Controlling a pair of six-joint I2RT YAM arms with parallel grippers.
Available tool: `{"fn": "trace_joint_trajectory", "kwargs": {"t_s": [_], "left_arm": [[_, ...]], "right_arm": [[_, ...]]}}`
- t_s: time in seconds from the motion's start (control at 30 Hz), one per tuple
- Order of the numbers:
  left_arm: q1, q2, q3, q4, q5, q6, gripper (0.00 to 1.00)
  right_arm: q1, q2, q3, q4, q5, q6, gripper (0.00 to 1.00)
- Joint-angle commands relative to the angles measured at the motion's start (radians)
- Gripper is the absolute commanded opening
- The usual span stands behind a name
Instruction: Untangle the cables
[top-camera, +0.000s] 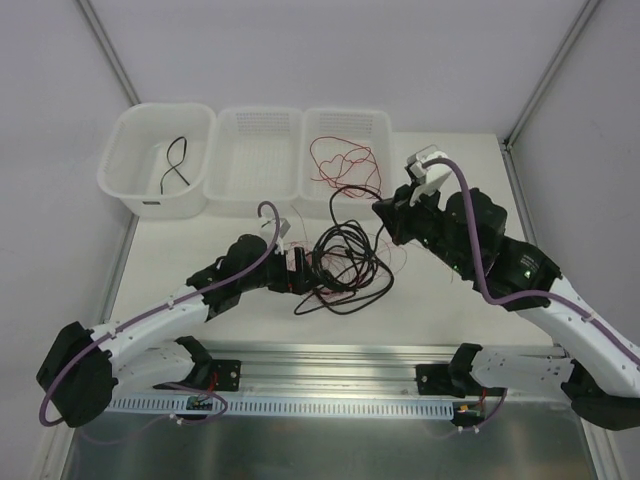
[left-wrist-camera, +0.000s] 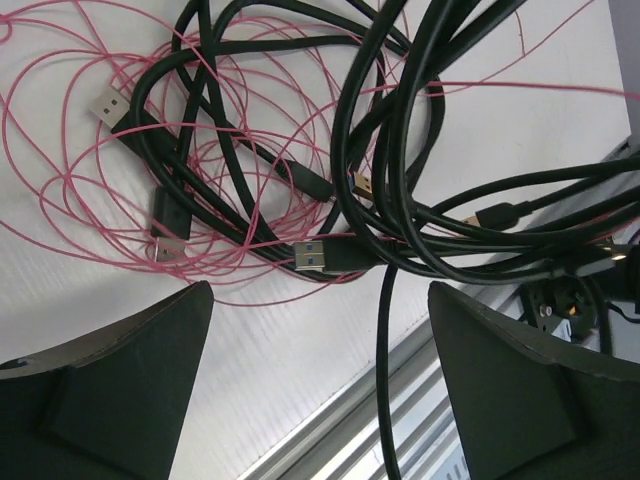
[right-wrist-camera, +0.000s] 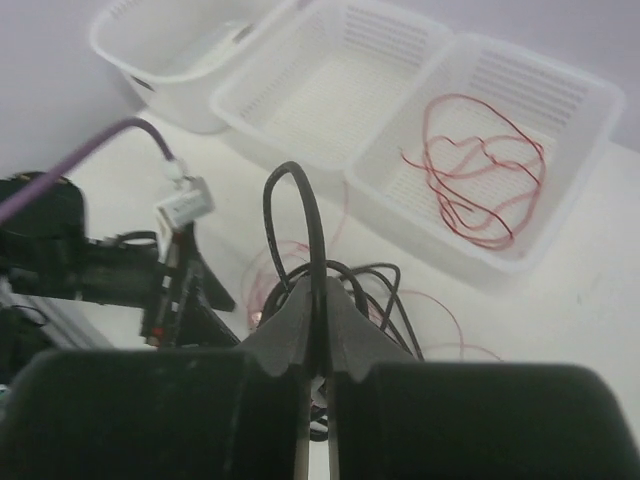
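The cables (top-camera: 345, 262) lie in one tangle on the tabletop (top-camera: 160, 250), between the arms. They look light and limp. The thin red wires (left-wrist-camera: 215, 150) may snag, so a black plug (left-wrist-camera: 310, 257) seems the better place to hold. The left gripper (left-wrist-camera: 320, 300) hangs wide open above the tangle and holds nothing. The right gripper (right-wrist-camera: 318, 295) is closed on a black cable (right-wrist-camera: 316, 240).

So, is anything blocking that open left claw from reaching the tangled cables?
Nothing visible. The left gripper hangs open right over the tangle of black cables and pink wire, and one black strand runs between its fingers.
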Motion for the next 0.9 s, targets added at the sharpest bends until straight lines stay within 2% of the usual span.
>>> {"fn": "trace_joint_trajectory", "kwargs": {"t_s": [0.0,0.07,0.13,0.27,0.37,0.57,0.67,0.73,0.87], "left_arm": [[-0.014,0.043,0.049,0.092,-0.076,-0.016,0.9],[-0.018,0.046,0.043,0.092,-0.102,-0.03,0.9],[-0.02,0.035,0.023,0.092,-0.129,-0.053,0.9],[-0.02,0.002,-0.017,0.082,-0.236,-0.114,0.92],[-0.02,0.032,-0.014,0.036,-0.31,-0.176,0.93],[-0.02,0.127,0.041,-0.042,-0.47,-0.213,0.89],[-0.012,0.189,0.065,-0.043,-0.484,-0.21,0.87],[0.017,0.239,0.087,-0.043,-0.446,-0.228,0.86],[0.049,0.299,0.122,-0.043,-0.438,-0.24,0.78]], "right_arm": [[-0.008,-0.045,-0.091,-0.049,0.213,0.0,0.01],[-0.03,-0.068,-0.182,-0.092,0.292,0.008,0.01],[-0.059,-0.079,-0.247,-0.117,0.31,0.024,0.01],[-0.186,-0.09,-0.404,-0.14,0.253,0.095,0.03],[-0.229,-0.058,-0.497,-0.135,0.224,0.124,0.06],[-0.263,-0.018,-0.568,-0.097,0.201,0.127,0.09],[-0.278,-0.007,-0.595,-0.082,0.184,0.127,0.09],[-0.281,-0.008,-0.605,-0.073,0.164,0.127,0.09],[-0.283,-0.024,-0.617,-0.065,0.138,0.129,0.1]]}}
